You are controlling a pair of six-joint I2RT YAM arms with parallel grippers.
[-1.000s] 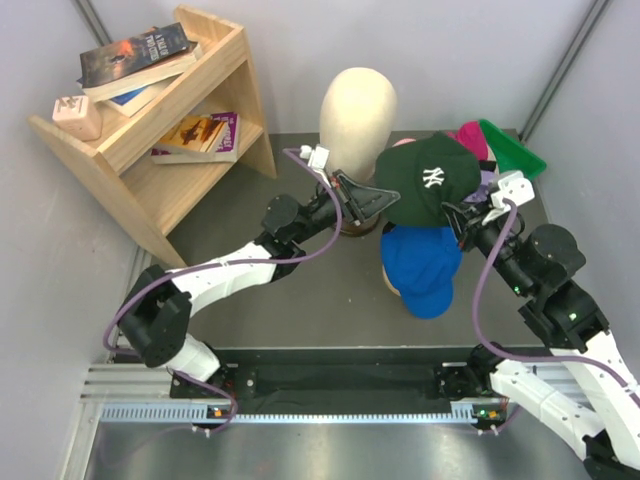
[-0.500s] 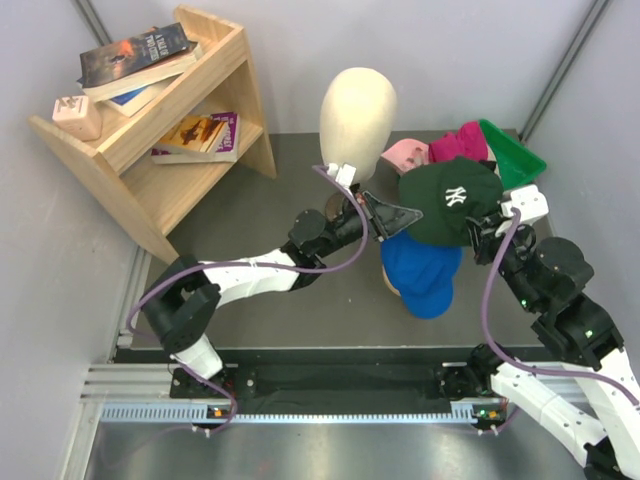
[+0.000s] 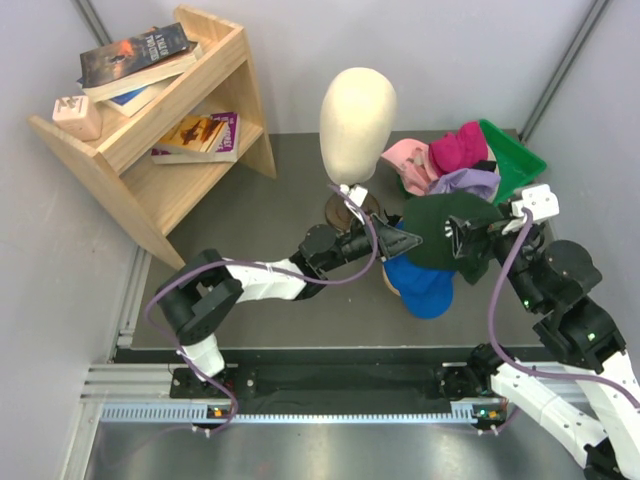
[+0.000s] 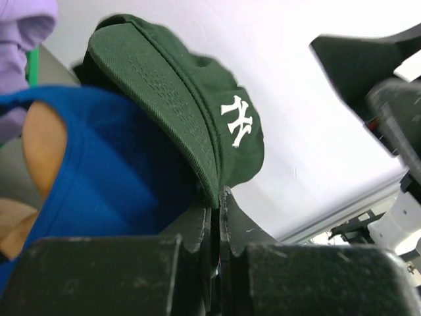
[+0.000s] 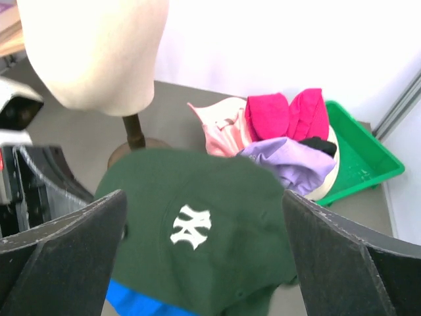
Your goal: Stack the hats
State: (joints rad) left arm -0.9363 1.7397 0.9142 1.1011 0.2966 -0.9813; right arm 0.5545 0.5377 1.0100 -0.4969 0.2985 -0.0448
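green cap (image 4: 217,85) in left jaws, logo clear only from wrists

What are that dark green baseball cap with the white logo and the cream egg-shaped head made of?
The dark green baseball cap looks like matte woven cotton-type twill: fine ribbed weave, stitched rows on its brim, embroidered logo. The cream egg-shaped head looks smooth, hard and matte, without weave; perhaps foam or plastic, I cannot tell.
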